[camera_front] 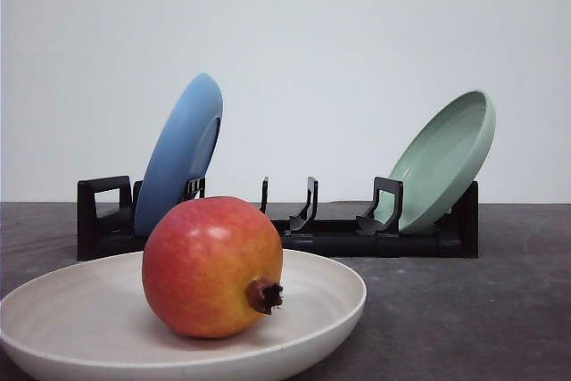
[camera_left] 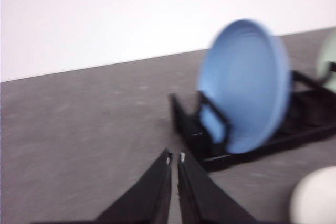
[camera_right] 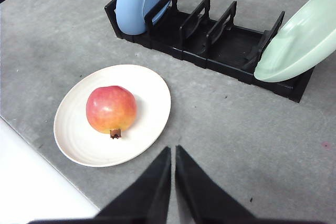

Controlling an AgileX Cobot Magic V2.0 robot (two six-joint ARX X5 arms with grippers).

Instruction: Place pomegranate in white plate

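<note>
Front view, nearest item: one pomegranate (camera_front: 212,266), red with yellow-orange blush, resting inside the white plate (camera_front: 330,305), crown stub turned toward the camera and right.
Left gripper (camera_left: 175,159): jaws pressed almost together, only a thin slit between the black fingertips; nothing held, nothing touched; it hangs over bare table, with the rack's near end just beyond it.
Right gripper (camera_right: 172,151): jaws likewise brought together to a narrow slit; empty; poised above the table just off the white plate's (camera_right: 152,124) rim, apart from the pomegranate (camera_right: 111,109).
White plate: one, cream, shallow, lying flat at the near edge of the table; a pale blurred edge of it (camera_left: 315,198) appears in the left wrist view.
Table (camera_front: 464,310): dark grey, matte, faintly mottled; a white strip borders its near edge in the right wrist view.
Dish rack (camera_front: 330,236): one, black, slotted, standing on the table behind the white plate.
Blue plate (camera_front: 183,151): one, standing on edge in the rack's left end, leaning right.
Green plate (camera_front: 446,160): one, pale green, on edge at the rack's right end, leaning right.
Middle slots: unoccupied.
Backdrop (camera_front: 339,33): plain white wall beyond the table.
Count: one fruit, three plates, one rack, two grippers.
</note>
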